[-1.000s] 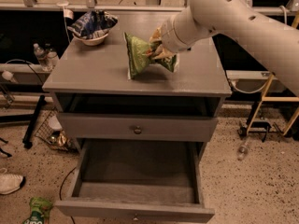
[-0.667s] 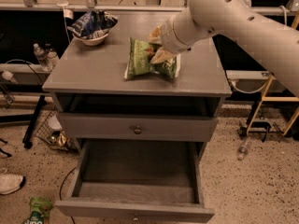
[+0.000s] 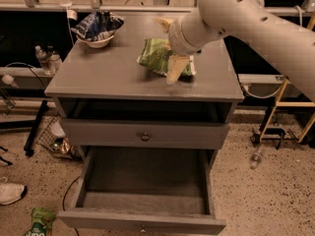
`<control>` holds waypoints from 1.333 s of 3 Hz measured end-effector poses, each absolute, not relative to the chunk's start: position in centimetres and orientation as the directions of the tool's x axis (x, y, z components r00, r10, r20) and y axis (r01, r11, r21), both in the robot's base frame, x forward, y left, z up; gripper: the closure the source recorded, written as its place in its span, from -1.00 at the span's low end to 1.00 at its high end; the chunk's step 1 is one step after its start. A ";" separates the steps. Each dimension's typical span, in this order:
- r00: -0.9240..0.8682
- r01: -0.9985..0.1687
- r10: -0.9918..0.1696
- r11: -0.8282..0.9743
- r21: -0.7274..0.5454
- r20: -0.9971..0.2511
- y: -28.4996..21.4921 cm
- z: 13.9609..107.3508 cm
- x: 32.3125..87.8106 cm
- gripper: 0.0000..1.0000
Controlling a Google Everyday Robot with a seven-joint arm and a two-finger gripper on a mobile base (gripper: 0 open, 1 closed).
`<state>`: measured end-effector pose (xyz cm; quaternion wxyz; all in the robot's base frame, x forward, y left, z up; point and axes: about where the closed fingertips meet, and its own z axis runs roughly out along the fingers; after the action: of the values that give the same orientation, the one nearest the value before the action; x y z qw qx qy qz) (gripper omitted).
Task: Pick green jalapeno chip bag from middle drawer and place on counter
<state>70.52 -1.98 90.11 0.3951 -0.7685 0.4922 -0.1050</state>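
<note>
Green jalapeno chip bag (image 3: 156, 54) lies flat on the counter (image 3: 98, 73). I see my arm reaching in from the view's upper right, gripper (image 3: 170, 45) just over it, fingers spread wide, gripping nothing. Bag looks crumpled.

View: one camera, high in front of the cabinet, facing down and forward.
Range: middling; table (image 3: 98, 77) and pulled-out drawer (image 3: 147, 176) both framed.
Pincer (image 3: 165, 50): upper centre, over the table, fingers spread.

readable text: none on any object; pincer (image 3: 166, 50): above counter (image 3: 98, 73)
</note>
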 end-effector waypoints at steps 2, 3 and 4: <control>0.386 -0.689 -0.885 -0.090 -0.719 -0.259 -7.8 93.1 70.6 -1.00; 0.296 -0.716 -0.894 0.025 -0.698 -0.336 -13.3 93.6 71.3 -1.00; 0.206 -0.715 -0.882 0.160 -0.681 -0.424 -18.9 94.7 72.3 -1.00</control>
<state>72.32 -18.86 94.67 0.4384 -0.6409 0.6229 -0.0955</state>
